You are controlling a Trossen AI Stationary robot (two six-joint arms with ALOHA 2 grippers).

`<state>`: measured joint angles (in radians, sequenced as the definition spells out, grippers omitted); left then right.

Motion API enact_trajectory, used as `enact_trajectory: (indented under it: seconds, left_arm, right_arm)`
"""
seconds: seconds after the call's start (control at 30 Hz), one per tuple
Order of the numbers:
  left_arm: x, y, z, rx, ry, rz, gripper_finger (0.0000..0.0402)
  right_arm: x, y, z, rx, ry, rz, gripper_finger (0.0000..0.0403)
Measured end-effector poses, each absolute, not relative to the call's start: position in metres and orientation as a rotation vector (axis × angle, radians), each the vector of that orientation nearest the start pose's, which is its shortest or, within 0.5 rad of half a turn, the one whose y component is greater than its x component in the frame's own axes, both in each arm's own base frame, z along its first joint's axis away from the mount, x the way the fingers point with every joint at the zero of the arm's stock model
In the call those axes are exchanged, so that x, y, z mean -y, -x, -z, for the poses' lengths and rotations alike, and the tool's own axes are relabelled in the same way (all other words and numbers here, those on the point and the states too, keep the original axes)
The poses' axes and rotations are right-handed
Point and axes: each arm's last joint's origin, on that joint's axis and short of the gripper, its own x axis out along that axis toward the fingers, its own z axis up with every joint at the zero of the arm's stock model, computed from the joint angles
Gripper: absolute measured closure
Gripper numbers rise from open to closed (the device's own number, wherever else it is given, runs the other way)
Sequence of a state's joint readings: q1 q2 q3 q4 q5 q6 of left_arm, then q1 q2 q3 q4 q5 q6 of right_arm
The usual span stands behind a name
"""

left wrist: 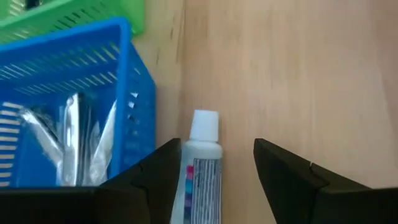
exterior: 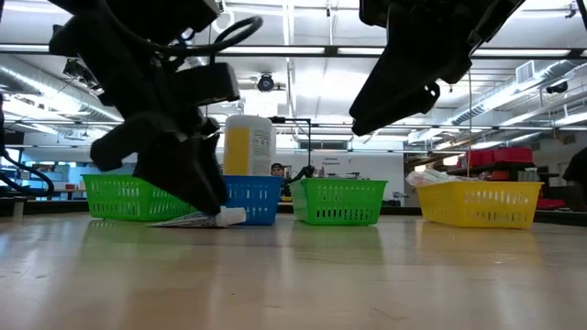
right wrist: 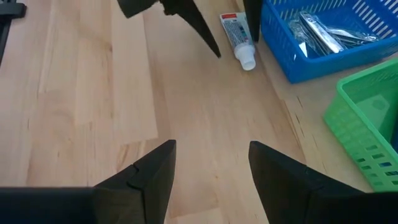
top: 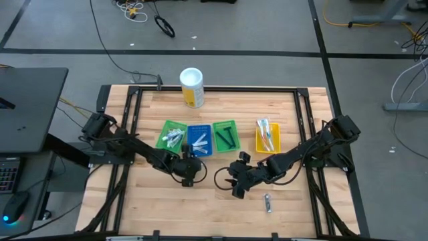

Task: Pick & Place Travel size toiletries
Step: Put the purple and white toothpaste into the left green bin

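Note:
A small white tube with a white cap lies flat on the wood beside the blue tray, cap toward the right. My left gripper is open and low over it, one finger on either side of the tube's body. The right wrist view shows the same tube under those fingers. In the high view the left gripper stands just in front of the blue tray. My right gripper hangs open above bare table to the right, holding nothing. My left gripper comes at the tube slanting down, its fingers lying along the tube's body. One finger stands right against the tube's side, but I cannot tell whether it touches. The tube lies flat on the table.
Four trays stand in a row: green, blue, green and yellow, each with small items. A white-and-yellow canister stands behind them. One small silvery item lies near the front edge.

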<state>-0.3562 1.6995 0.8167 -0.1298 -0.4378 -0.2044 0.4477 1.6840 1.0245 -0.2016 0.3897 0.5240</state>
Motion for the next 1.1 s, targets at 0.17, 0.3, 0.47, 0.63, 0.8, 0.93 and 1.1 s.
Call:
enact_trajectory:
  seconds: [0.17,0.3,0.47,0.63,0.8,0.93,1.1]
  left_arm:
    - [0.085,-0.292,-0.132,-0.955,-0.192,-0.19,0.0189]
    - [0.082,-0.292,-0.131,-0.961,-0.182,-0.204,0.0189]
    - [0.084,-0.291,-0.131,-0.979,-0.164,-0.144,0.0189]
    - [0.083,-0.292,-0.13,-0.993,-0.127,-0.118,0.0189]
    - [0.083,-0.292,-0.13,-0.999,-0.104,-0.106,0.0204]
    - [0.083,-0.292,-0.13,-1.0,-0.103,-0.105,0.024]
    - [0.083,-0.292,-0.13,-1.0,-0.103,-0.105,0.0294]
  right_arm:
    - [-0.138,-0.313,-0.191,-0.77,-0.148,0.15,0.019]
    - [-0.138,-0.313,-0.191,-0.769,-0.148,0.149,0.019]
    - [-0.138,-0.313,-0.192,-0.768,-0.148,0.149,0.019]
    - [-0.138,-0.313,-0.191,-0.768,-0.149,0.149,0.019]
    - [-0.138,-0.313,-0.191,-0.768,-0.149,0.149,0.019]
    - [-0.138,-0.313,-0.191,-0.768,-0.149,0.148,0.019]
    - [-0.138,-0.313,-0.191,-0.769,-0.149,0.148,0.019]
